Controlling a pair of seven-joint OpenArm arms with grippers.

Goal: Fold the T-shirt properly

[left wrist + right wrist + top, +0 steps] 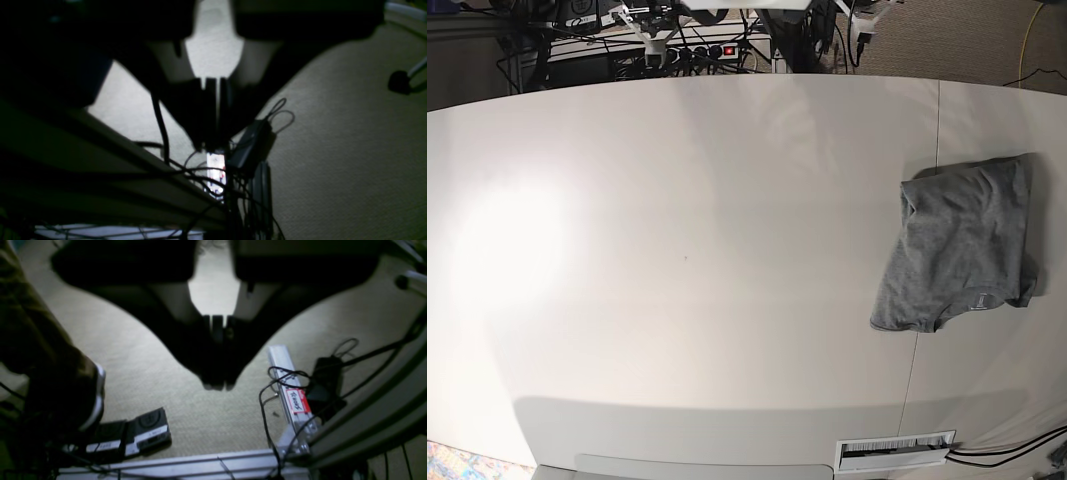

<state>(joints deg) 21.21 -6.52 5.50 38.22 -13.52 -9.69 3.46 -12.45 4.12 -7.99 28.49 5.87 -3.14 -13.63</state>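
Base view showed us the T-shirt [962, 245] lying folded on the white table [687, 260], near the table's right edge. We saw the left end effector [213, 146] and the right end effector [217, 385] closed on nothing, both hanging over the carpeted floor [186, 400] beside the table's frame.

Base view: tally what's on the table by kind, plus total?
Grey T-shirt, folded, near the table's right edge: 1
White label strip with a barcode-like print, at the near edge: 1
Robot arms or fingers over the table: 0
Total: 2
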